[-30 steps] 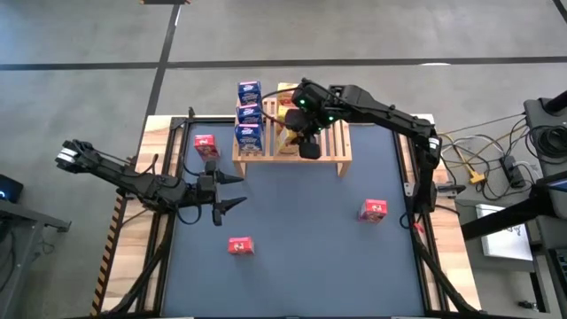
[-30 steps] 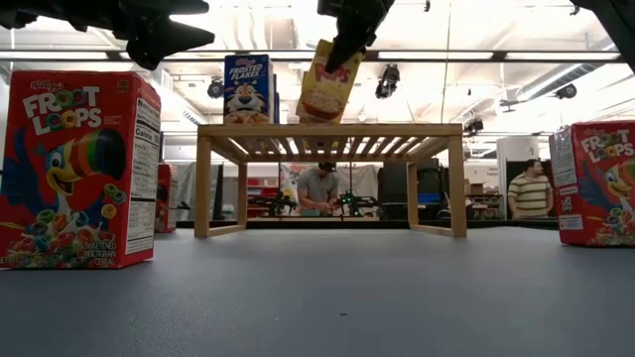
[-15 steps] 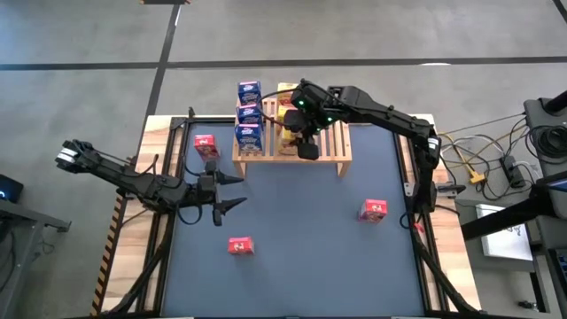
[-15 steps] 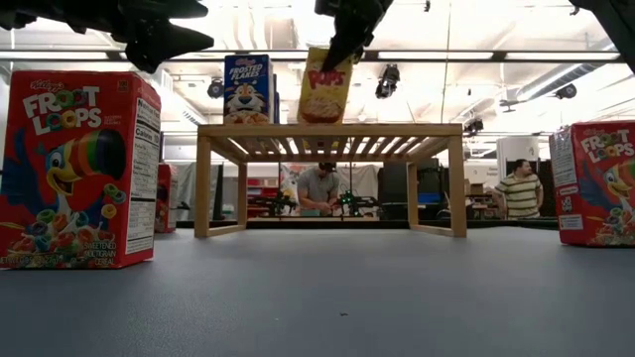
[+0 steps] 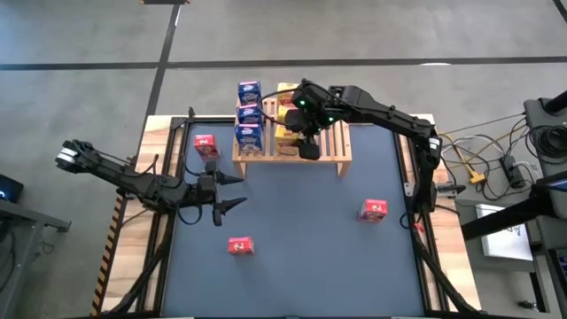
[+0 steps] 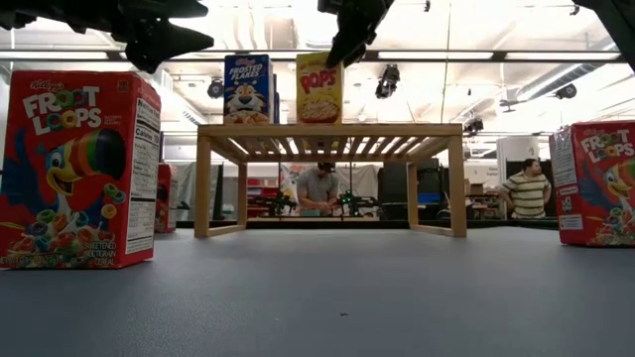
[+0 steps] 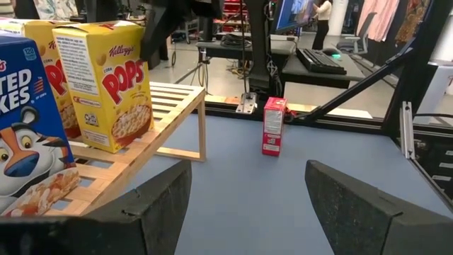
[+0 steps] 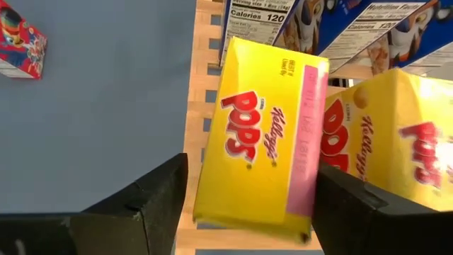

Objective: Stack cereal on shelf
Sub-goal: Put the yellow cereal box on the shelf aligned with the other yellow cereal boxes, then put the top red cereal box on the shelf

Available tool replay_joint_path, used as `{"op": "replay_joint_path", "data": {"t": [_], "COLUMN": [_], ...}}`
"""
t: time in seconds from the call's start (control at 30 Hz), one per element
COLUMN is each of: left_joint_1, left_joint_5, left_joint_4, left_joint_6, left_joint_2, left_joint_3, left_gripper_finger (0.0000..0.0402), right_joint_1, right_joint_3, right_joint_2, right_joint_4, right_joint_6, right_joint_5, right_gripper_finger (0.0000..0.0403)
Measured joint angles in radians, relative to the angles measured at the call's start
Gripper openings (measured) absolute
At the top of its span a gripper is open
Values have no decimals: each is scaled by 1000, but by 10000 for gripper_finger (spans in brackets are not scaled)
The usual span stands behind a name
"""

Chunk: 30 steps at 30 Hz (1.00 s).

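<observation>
While the right gripper opens its jaws around a yellow cereal box, that box stands upright on the shelf beside the blue boxes. Left gripper, jaws wide, waits over the table.

A robotics lab: people working at benches behind the tabletop, monitors, loose cables on the concrete floor, strip lights overhead
</observation>
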Motion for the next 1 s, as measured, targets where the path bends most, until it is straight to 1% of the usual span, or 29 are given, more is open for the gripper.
{"op": "replay_joint_path", "data": {"t": [0.3, 0.57, 0.67, 0.77, 0.87, 0.9, 1.0], "left_joint_1": [0, 0, 0, 0, 1, 2, 17], "left_joint_5": [0, 0, -8, -87, -209, -231, -254], "left_joint_4": [0, -4, -47, -201, -475, -574, -853], "left_joint_6": [-1, -4, -5, -46, -146, -186, -294], "left_joint_2": [0, -6, -34, -70, -95, -97, -93], "left_joint_3": [0, 0, 0, 39, 130, 167, 281], "left_gripper_finger": [260, 260, 260, 260, 260, 260, 259], "right_joint_1": [0, 0, 0, 7, 28, 39, 75], "right_joint_3": [0, -2, -15, -63, -138, -178, -314], "right_joint_2": [-75, -163, -191, -228, -275, -296, -378], "right_joint_4": [-20, -101, -126, -122, -104, -81, 49], "right_joint_6": [-15, 30, 47, 64, 58, 56, 57], "right_joint_5": [17, 18, 18, 18, 18, 18, 18], "right_gripper_finger": [252, 249, 249, 249, 247, 246, 242]}}
